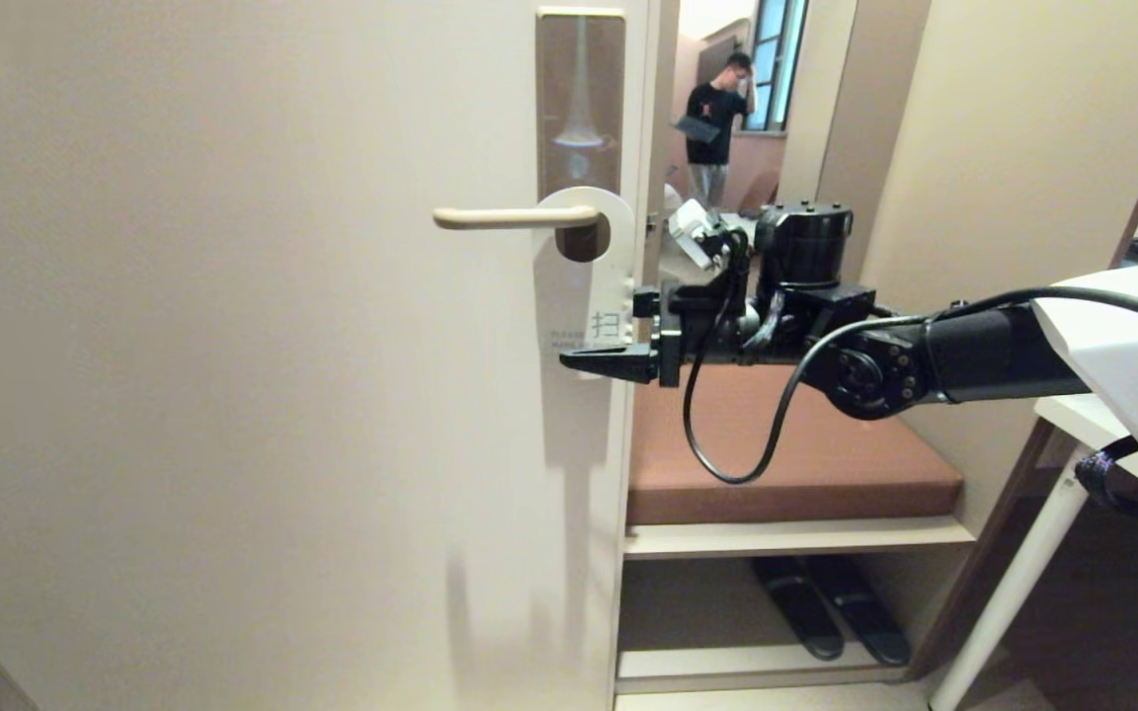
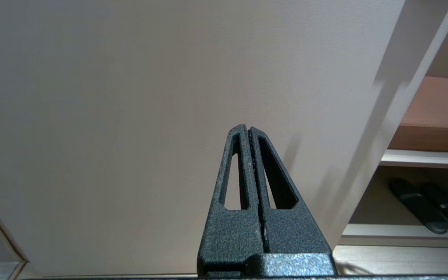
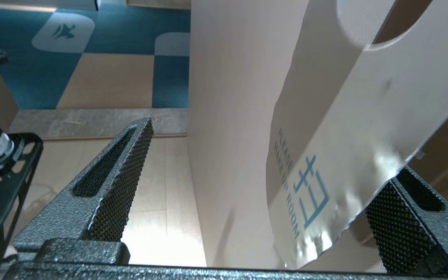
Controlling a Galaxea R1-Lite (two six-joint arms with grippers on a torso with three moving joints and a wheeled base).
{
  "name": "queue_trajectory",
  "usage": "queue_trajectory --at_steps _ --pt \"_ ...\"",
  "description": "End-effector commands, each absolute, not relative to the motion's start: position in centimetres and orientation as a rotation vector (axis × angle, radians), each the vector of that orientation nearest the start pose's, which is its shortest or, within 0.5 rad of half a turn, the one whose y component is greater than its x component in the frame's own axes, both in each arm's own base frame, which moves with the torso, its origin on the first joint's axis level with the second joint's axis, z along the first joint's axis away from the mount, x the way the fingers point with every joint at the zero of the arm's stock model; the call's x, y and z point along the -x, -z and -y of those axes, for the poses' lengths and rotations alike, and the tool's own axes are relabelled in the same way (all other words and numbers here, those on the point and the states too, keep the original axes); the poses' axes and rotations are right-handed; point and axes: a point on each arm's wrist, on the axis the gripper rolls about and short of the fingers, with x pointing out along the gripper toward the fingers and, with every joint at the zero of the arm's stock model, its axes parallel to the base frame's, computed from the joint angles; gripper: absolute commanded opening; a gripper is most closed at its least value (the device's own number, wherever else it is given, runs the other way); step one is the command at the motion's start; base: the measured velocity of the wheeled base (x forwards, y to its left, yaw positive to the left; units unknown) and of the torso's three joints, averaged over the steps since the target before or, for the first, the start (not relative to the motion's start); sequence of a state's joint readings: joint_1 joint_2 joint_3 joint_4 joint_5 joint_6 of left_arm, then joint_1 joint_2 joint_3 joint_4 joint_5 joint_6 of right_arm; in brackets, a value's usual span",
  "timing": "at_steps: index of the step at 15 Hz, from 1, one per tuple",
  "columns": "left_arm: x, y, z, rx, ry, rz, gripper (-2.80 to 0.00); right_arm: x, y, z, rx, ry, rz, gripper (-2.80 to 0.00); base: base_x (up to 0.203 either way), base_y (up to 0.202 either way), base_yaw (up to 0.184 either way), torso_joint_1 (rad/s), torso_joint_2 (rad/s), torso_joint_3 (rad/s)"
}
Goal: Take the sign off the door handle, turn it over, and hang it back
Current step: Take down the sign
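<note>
Hanging: the sign (image 1: 601,296) from the door handle (image 1: 515,216), white face outward, blue "PLEASE MAKE UP ROOM" lettering near its lower end.
Sign vs fingers: its lower end sits in the gap between the right gripper (image 1: 607,336)'s two fingers; the wrist view shows one finger (image 3: 406,217) just beside the sign's edge, the other finger (image 3: 107,182) well apart from it. Contact cannot be told.
Right fingers: spread wide, released, nothing clamped.
Right arm: reaches in level from the right, fingers pointing at the door's (image 1: 233,395) edge, below the handle.
Handle: beige lever, level, on a tall brown plate (image 1: 580,109) above the fingers; it passes through the sign's oval hole.
Left gripper (image 2: 248,132): low, facing the bare door panel; fingers clenched together, holding nothing.
Beyond the fingers: open doorway, brown cushioned bench (image 1: 806,464), dark slippers (image 1: 826,607) on the shelf under it.
Background: a person (image 1: 717,123) in dark top stands far back near a window.
</note>
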State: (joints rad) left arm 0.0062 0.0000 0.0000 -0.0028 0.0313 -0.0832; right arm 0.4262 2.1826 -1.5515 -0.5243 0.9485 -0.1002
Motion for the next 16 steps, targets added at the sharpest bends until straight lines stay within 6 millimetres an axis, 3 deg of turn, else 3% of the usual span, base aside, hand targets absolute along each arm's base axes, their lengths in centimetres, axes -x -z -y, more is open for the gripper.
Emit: queue_trajectory --at_steps 1,16 --pt "2.28 -7.58 -0.06 0.084 -0.038 0.005 -2.8 -40.35 -19.76 -20.35 0.046 -1.382 -0.034 0.0 0.0 0.0 0.0 0.0 0.0 0.0" --pt "2.28 -7.58 -0.06 0.084 -0.038 0.005 -2.8 -40.95 -19.56 -20.66 0.031 -1.408 -0.037 0.0 0.0 0.0 0.0 0.0 0.0 0.0"
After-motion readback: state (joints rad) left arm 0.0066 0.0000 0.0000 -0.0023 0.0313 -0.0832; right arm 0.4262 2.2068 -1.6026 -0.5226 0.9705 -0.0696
